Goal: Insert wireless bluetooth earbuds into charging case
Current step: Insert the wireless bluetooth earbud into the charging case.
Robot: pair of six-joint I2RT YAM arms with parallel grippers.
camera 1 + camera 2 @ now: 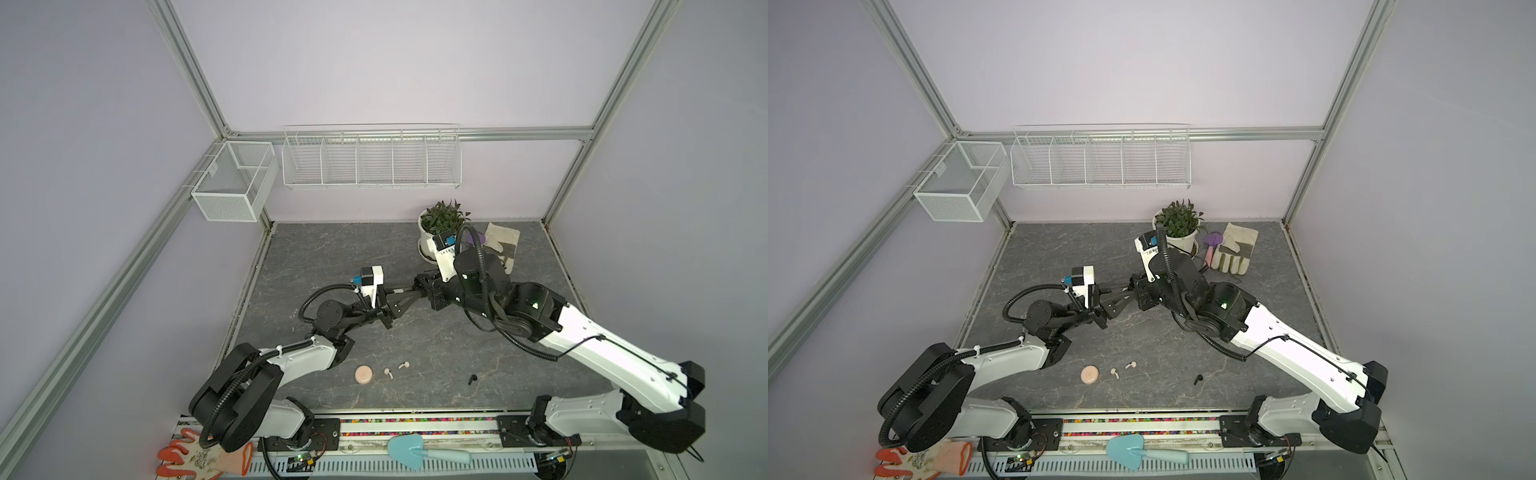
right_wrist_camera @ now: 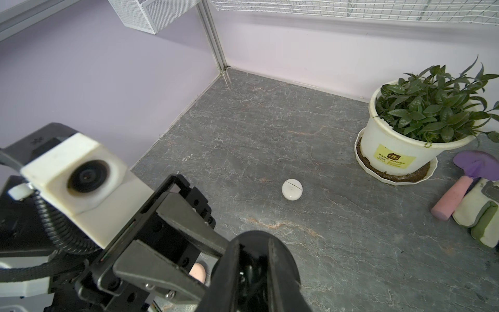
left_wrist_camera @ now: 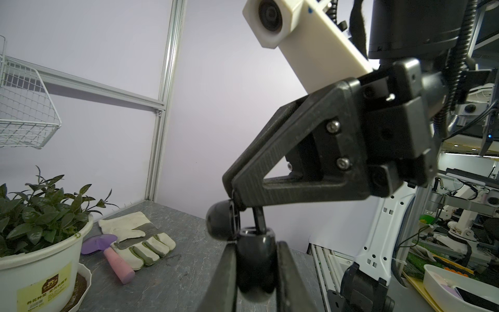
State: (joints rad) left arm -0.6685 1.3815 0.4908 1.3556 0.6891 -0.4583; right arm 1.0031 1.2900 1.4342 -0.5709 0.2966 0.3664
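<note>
Pinching likely light, slippery black earbud (image 3: 258, 216) by its stem in nearly closed right gripper (image 3: 240, 198); clamping glossy black case (image 3: 255, 245) in closed left gripper (image 3: 256, 281).

Front: case (image 1: 1090, 374) left of earbuds (image 1: 1114, 372); back: plant pot (image 1: 1178, 242), glove (image 1: 1233, 249) right of it

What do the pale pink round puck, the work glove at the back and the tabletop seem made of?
Pale pink round puck: smooth moulded plastic by its even, matt surface. Cream and grey work glove: likely leather or heavy canvas, given stitched panels and creases. Grey veined tabletop: looks like stone, perhaps printed laminate; the frames leave that open.
</note>
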